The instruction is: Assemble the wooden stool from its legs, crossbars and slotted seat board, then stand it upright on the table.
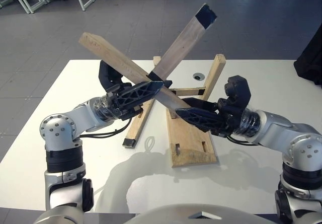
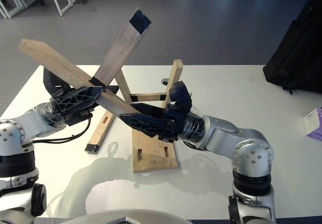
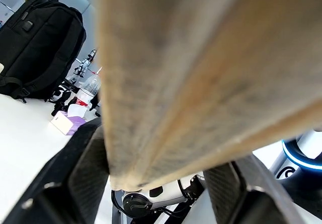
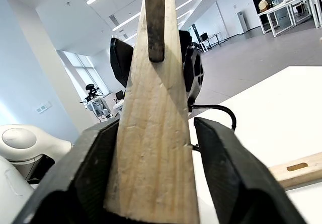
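I hold a stool leg with a crossbar joined to it up in the air, over the middle of the tabletop (image 1: 75, 83). My left claw (image 1: 151, 89) is closed tight on the middle of the plain leg. The dark-tipped crossbar points up and away toward the far right corner. My right claw (image 1: 183, 114) is closed tight on the low end of the plain leg (image 1: 113, 55). That leg points up toward the far left corner. The crossbar meets the leg like a T, just above my left claw.

Under them the seat board (image 1: 193, 143) lies flat, closer to the near edge, with its slots facing up. Another leg (image 1: 138, 123) lies flat just beside the board, on its left. At the board's far end a tilted leg (image 1: 215, 73) sticks up, with a crossbar (image 1: 190, 91) joined to it.
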Action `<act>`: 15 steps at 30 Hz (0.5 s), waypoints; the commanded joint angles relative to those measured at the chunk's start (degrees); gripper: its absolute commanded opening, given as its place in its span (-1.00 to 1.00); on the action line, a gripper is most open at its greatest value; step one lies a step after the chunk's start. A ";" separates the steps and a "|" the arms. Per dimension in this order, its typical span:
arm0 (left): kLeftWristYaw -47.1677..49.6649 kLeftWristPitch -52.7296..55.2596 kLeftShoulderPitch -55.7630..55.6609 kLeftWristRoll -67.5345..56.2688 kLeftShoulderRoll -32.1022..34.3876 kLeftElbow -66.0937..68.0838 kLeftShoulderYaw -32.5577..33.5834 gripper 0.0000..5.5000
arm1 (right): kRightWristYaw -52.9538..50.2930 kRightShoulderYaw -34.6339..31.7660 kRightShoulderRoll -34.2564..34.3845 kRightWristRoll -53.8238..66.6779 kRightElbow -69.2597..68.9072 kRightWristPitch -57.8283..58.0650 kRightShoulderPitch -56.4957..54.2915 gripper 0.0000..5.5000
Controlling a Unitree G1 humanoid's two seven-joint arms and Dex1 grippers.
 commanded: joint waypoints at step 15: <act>-26.08 -49.35 15.80 57.77 1.71 -5.04 -13.33 -0.26 | 14.22 5.25 -18.25 -33.64 2.40 -9.43 22.39 0.47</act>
